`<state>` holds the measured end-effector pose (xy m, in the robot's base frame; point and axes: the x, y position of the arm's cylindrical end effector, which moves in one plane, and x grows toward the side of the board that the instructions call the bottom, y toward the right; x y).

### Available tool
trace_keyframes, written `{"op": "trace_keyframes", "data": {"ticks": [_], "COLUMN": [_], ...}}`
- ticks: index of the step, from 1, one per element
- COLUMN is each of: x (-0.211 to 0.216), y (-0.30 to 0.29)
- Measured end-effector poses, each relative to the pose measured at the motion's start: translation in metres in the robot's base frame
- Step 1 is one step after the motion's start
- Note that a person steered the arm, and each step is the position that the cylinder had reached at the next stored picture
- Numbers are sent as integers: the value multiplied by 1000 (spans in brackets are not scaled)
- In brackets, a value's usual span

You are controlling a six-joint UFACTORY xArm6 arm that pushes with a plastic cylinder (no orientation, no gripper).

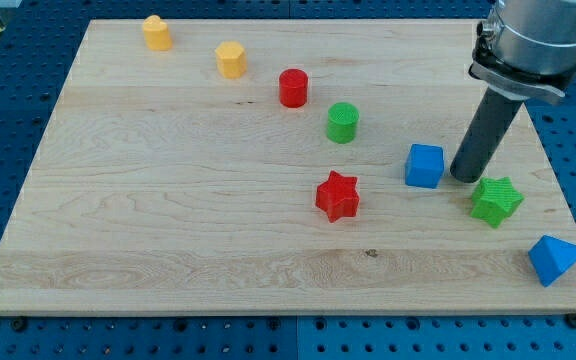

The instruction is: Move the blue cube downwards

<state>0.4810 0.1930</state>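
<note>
The blue cube (424,166) sits on the wooden board (168,200) at the view's right of centre. My tip (465,177) rests on the board just to the right of the cube, a small gap apart, at about the cube's lower edge height. The dark rod rises up and to the right to the grey arm at the view's top right.
A green star (495,200) lies just below and right of my tip. A blue pyramid-like block (553,259) is at the bottom right corner. A red star (337,196) is left of the cube. A green cylinder (342,122), red cylinder (293,88) and two yellow blocks (230,59) (156,32) run toward the top left.
</note>
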Motion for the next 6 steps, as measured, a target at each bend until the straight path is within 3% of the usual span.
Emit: {"op": "trace_keyframes", "data": {"ticks": [3, 4, 5, 6], "x": [8, -53, -76, -65], "y": [12, 9, -20, -44]}}
